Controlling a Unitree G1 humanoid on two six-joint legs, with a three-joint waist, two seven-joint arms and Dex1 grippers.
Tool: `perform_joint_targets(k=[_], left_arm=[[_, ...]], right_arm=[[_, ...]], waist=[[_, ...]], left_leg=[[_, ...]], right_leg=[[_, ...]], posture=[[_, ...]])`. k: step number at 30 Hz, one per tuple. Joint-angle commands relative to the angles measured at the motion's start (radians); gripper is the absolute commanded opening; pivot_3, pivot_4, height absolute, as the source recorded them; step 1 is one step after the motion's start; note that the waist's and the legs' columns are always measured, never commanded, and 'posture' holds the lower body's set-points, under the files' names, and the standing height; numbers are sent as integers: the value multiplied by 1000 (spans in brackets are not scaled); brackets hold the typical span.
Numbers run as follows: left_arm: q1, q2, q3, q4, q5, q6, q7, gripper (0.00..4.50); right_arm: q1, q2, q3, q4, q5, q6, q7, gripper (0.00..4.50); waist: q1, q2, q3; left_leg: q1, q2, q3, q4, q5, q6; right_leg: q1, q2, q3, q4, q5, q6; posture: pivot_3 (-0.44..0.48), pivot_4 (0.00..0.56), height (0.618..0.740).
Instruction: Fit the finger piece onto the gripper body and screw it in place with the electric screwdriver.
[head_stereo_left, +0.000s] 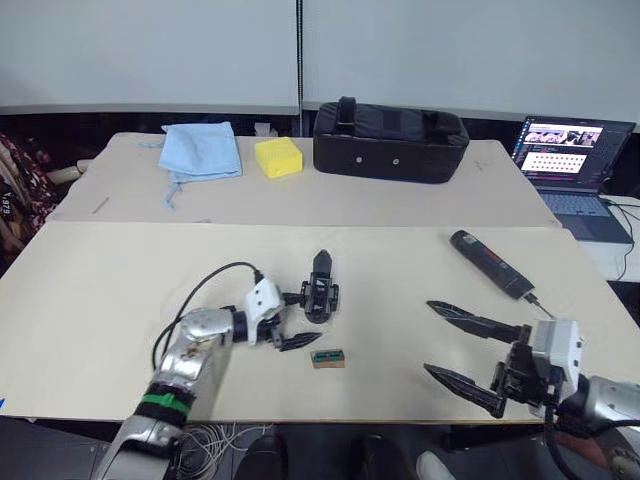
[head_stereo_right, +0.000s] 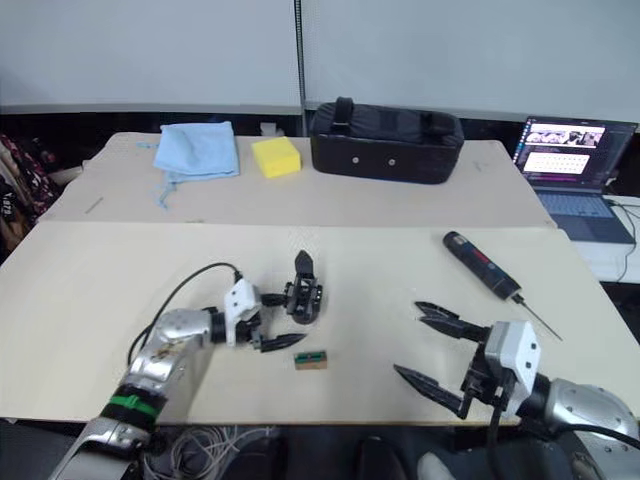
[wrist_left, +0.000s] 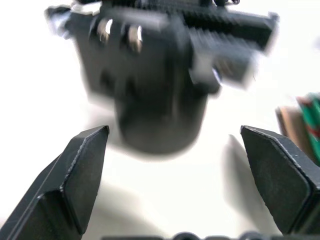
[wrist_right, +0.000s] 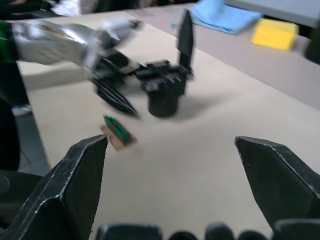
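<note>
The gripper body (head_stereo_left: 321, 297) stands on the near table, left of the middle. The finger piece (head_stereo_left: 321, 264) rises upright from its top. My left gripper (head_stereo_left: 311, 319) is open just left of the body. Its upper finger reaches the body's side and its lower finger (head_stereo_left: 300, 342) lies on the table apart from it. In the left wrist view the body (wrist_left: 160, 80) sits just beyond the spread fingertips. The electric screwdriver (head_stereo_left: 490, 264) lies on the table to the right. My right gripper (head_stereo_left: 429, 336) is open and empty, in front of the screwdriver and apart from it.
A small green-and-brown block (head_stereo_left: 327, 358) lies just in front of the gripper body. On the far table are a black zipped bag (head_stereo_left: 390, 140), a yellow block (head_stereo_left: 278, 157) and a blue cloth (head_stereo_left: 202, 150). An open laptop (head_stereo_left: 570, 160) sits at the far right.
</note>
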Motion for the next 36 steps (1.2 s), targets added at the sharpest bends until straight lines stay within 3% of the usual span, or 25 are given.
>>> perform_joint_targets(k=[1,4,7,11,14,16,19,22,24,27,32,36], left_arm=[[117,70,117,-84,-119,-44,-73,4466],[180,118,200,-213,-264,13,-137,4466],[198,181,244,-306,-329,91,-153,4466],[198,280,316,-348,-380,153,-172,4466],[151,277,356,-334,-416,167,-147,4466],[115,262,354,-342,-432,195,-117,4466],[109,288,285,-353,-362,144,-186,4466],[76,260,259,-387,-418,236,-158,4466],[75,245,226,-424,-433,270,-159,4466],[68,235,197,-442,-409,273,-157,4466],[69,239,197,-456,-407,280,-140,4466],[100,257,218,-485,-418,292,-132,4500]], right_arm=[[69,27,-118,17,6,-39,4,4500],[150,46,-184,109,4,-40,30,4500],[170,50,-207,175,-57,-102,43,4500],[88,-46,-196,161,-103,-68,31,4500],[-46,-145,-155,188,-96,61,-15,4500],[-168,-240,-94,218,-94,224,-55,4500],[-360,-401,40,280,-101,436,-29,4500],[-608,-506,258,373,-146,601,55,4500],[-809,-467,419,489,-224,648,88,4500],[-974,-426,620,631,-372,577,186,4500],[-1085,-352,720,742,-453,573,247,4500],[-1089,-352,789,751,-520,555,298,3235]], waist=[[-2,0,0],[2,0,0],[13,1,0],[-3,3,0],[-14,3,0],[-17,2,1],[-15,2,1],[-14,3,2],[-13,0,3],[-16,0,4],[-6,-1,4],[-3,-1,4]], left_leg=[[0,1,0,-1,0,0],[1,1,0,-3,-4,-7],[0,2,0,-2,-6,-10],[-1,1,1,-2,-7,-11],[0,1,3,-2,-7,-11],[0,1,3,-2,-7,-11],[0,0,3,-1,-6,-10],[-1,0,3,-2,-2,-3],[-3,1,4,-3,-1,-2],[-4,0,4,-2,-2,-2],[-10,-1,4,-2,-2,-1],[-15,-1,4,1,-2,0]], right_leg=[[-1,0,0,0,0,-1],[-2,0,-1,1,-1,-2],[-3,-2,-3,-3,-1,-2],[-1,-3,0,-4,-1,-2],[-1,-3,0,-4,-1,-1],[-1,-2,0,-3,-1,-1],[-1,-2,0,-1,-1,-1],[-3,-1,0,-2,-1,-1],[-5,-1,0,-3,-1,-1],[-5,0,1,-4,-2,-1],[-10,0,2,-1,-1,2],[-15,1,3,1,2,8]], posture=[[0,150,740],[0,150,740],[0,150,740],[0,150,740],[0,150,740],[0,150,740],[0,150,740],[0,150,740],[0,150,740],[0,150,740],[0,150,740],[0,150,740]])
